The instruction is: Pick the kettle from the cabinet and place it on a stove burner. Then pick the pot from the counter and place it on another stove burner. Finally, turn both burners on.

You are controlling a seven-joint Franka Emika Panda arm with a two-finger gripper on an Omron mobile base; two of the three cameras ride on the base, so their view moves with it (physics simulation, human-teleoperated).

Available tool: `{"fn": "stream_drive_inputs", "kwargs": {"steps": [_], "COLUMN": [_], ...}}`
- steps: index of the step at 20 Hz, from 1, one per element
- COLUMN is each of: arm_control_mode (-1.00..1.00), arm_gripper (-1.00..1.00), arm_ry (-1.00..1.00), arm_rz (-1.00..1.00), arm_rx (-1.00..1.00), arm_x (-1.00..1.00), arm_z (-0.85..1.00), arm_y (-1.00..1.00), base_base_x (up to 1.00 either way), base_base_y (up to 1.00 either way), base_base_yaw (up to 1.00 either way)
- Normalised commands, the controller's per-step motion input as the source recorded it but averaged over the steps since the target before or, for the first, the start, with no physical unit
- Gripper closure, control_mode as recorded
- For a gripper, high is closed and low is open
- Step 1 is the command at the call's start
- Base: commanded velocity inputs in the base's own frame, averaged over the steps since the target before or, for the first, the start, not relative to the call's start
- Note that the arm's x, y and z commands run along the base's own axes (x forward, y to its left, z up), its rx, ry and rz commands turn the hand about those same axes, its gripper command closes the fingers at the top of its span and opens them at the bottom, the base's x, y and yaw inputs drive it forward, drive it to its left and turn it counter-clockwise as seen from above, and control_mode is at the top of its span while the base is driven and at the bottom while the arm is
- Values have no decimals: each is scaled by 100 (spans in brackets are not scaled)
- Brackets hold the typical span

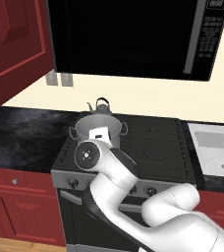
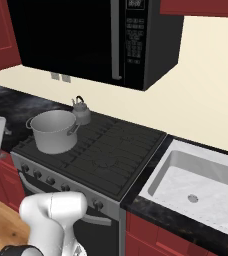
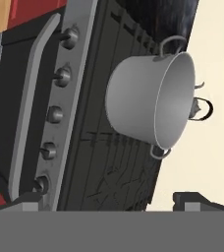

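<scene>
Knobs [image 3: 55, 114] unlabelled; microwave [image 2: 136, 45] keypad text unreadable.

Flat, even rendered light is seen throughout; edges are sharp, shadows faint, and the microwave [image 1: 133, 37] front stays nearly black.

Home kitchen: gas stove [image 2: 101, 155], microwave [image 2: 86, 37] above, sink [image 2: 198, 182], red cabinets [image 1: 13, 44], dark counter [image 1: 20, 138].

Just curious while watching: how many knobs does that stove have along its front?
5 knobs in a row along the stove's silver front panel, seen in the hand view. In the base views, the arm hides some.
</scene>
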Motion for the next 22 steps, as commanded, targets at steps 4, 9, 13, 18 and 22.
{"fn": "stream_drive_inputs", "kwargs": {"steps": [4,9,13,18,22], "arm_control_mode": [-100,-100,-100,-100,-100], "arm_gripper": [-100,-100,-100,-100,-100], "arm_ry": [0,0,0,0,1], "arm_rz": [0,0,0,0,0], "arm_rx": [-4,-4,-5,-6,-7], "arm_x": [-17,-16,-9,-1,0], "arm_z": [0,-3,-9,-14,-24], "arm_y": [9,11,17,20,20], "base_base_x": [0,0,0,0,0], "base_base_y": [0,0,0,0,0], "base_base_yaw": [0,0,0,0,0]}}
